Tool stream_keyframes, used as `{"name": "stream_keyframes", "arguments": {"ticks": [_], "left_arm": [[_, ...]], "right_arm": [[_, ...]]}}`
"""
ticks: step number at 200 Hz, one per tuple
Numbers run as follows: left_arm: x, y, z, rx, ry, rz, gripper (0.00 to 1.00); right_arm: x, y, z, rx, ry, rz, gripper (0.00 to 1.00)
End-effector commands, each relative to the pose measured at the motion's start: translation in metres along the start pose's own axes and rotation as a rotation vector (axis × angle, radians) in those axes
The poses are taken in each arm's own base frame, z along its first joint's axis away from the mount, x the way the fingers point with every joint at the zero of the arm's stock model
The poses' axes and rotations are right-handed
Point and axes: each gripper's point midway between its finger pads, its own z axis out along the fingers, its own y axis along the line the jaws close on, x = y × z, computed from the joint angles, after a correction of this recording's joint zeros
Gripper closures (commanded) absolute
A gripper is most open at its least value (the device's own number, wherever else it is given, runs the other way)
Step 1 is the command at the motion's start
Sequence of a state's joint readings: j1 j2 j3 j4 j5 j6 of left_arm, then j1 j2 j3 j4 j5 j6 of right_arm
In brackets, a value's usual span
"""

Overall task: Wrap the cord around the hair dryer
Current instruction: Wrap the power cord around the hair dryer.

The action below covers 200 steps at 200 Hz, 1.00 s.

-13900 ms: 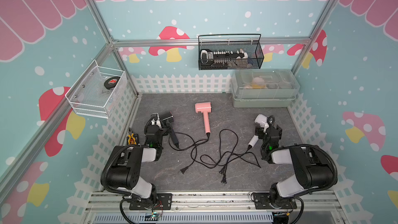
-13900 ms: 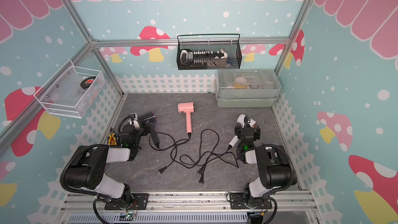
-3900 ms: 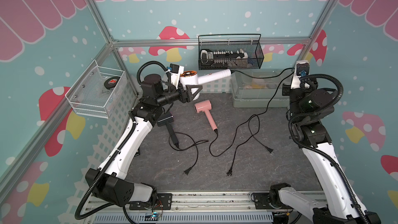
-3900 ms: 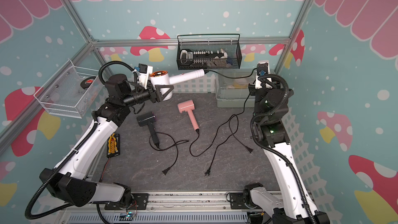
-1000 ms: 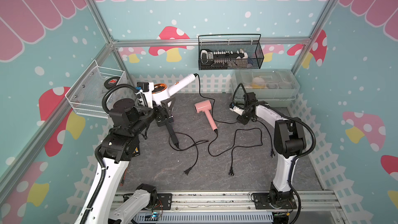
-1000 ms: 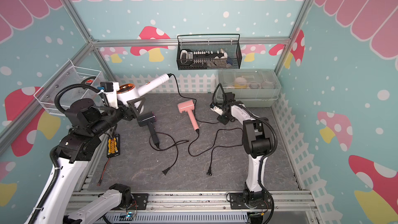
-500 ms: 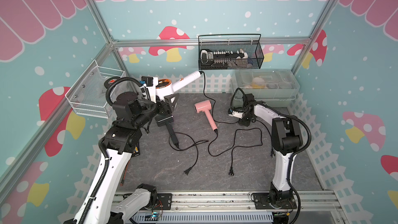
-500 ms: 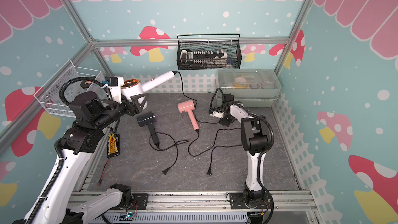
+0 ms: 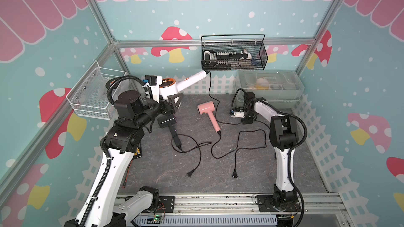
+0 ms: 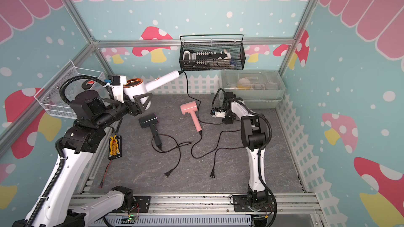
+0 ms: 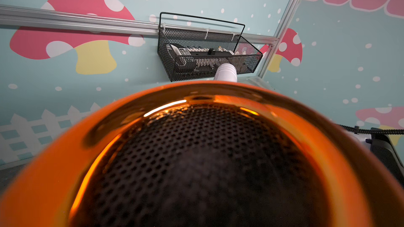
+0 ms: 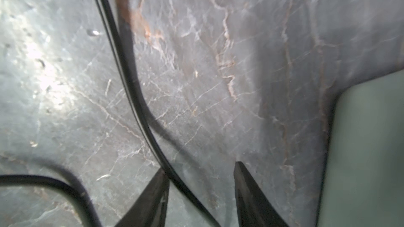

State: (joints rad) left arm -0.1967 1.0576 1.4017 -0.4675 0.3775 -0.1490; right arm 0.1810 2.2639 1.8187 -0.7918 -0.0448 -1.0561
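The left hand (image 9: 171,105) is clamped on the white dryer (image 9: 169,88), raised above the surface (image 9: 218,171), handle pointing toward the basket (image 9: 234,66). Its cord (image 9: 209,88) drops to the surface and passes between the parted fingers (image 12: 153,195) of the low right hand (image 12: 200,167). Blur hides whether the cord touches a finger.

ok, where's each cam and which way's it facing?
Top views: high in front, looking down at table, back wall; left arm, right arm show.
Left wrist: on raised left arm, facing white hair dryer grille and mesh basket; no end effector in frame.
Right wrist: low over table, facing cord; right end effector straddles it.
Shared: mesh basket, both top views and left wrist.
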Motion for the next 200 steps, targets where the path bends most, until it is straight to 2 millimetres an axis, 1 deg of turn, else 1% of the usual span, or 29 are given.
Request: {"name": "stream_keyframes", "arguments": {"ticks": [1, 7, 8, 28, 54, 66, 73, 83, 98, 108, 130, 134, 136, 139, 165, 178, 200], "left_arm": [[-0.036, -0.013, -0.012, 0.039, -0.109, 0.062, 1.0], [-0.036, -0.013, -0.011, 0.039, -0.107, 0.059, 1.0], [-0.036, -0.013, -0.012, 0.039, -0.108, 0.059, 1.0], [-0.037, -0.013, -0.01, 0.043, -0.111, 0.052, 1.0], [-0.036, -0.012, -0.006, 0.051, -0.114, 0.041, 1.0], [-0.035, -0.011, -0.003, 0.051, -0.115, 0.036, 1.0], [-0.033, -0.009, -0.001, 0.051, -0.112, 0.03, 1.0], [-0.03, -0.008, 0.004, 0.053, -0.109, 0.022, 1.0], [-0.025, -0.005, 0.012, 0.061, -0.106, 0.008, 1.0], [-0.022, -0.003, 0.017, 0.066, -0.102, -0.001, 1.0], [-0.019, -0.001, 0.031, 0.086, -0.098, -0.008, 1.0], [-0.018, 0.0, 0.034, 0.092, -0.095, -0.01, 1.0], [-0.017, 0.0, 0.035, 0.096, -0.093, -0.01, 1.0], [-0.017, -0.001, 0.037, 0.103, -0.091, -0.01, 1.0], [-0.008, -0.001, 0.058, 0.16, -0.062, -0.016, 1.0], [-0.003, -0.001, 0.067, 0.184, -0.053, -0.018, 1.0], [0.01, 0.003, 0.081, 0.208, -0.022, -0.01, 1.0]], "right_arm": [[0.011, 0.021, 0.014, -0.106, 0.021, -0.023, 0.63], [0.012, 0.022, 0.015, -0.109, 0.021, -0.021, 0.67], [0.011, 0.022, 0.015, -0.109, 0.022, -0.02, 0.69], [0.01, 0.022, 0.016, -0.11, 0.014, -0.002, 0.85], [0.007, 0.018, 0.009, -0.084, -0.002, 0.032, 0.97], [0.005, 0.015, 0.004, -0.065, -0.009, 0.061, 1.0], [0.003, 0.014, 0.0, -0.056, -0.016, 0.088, 1.0], [0.0, 0.011, -0.01, -0.033, -0.036, 0.135, 1.0], [-0.007, 0.012, -0.026, -0.004, -0.087, 0.203, 1.0], [-0.014, 0.013, -0.042, 0.025, -0.134, 0.242, 1.0], [-0.029, 0.029, -0.074, 0.084, -0.217, 0.273, 1.0], [-0.031, 0.033, -0.076, 0.084, -0.22, 0.274, 1.0], [-0.033, 0.034, -0.084, 0.1, -0.231, 0.27, 1.0], [-0.034, 0.036, -0.09, 0.11, -0.238, 0.269, 1.0], [-0.05, 0.062, -0.119, 0.137, -0.238, 0.228, 1.0], [-0.059, 0.066, -0.135, 0.183, -0.225, 0.206, 1.0], [-0.074, 0.072, -0.166, 0.225, -0.259, 0.209, 1.0]]}}
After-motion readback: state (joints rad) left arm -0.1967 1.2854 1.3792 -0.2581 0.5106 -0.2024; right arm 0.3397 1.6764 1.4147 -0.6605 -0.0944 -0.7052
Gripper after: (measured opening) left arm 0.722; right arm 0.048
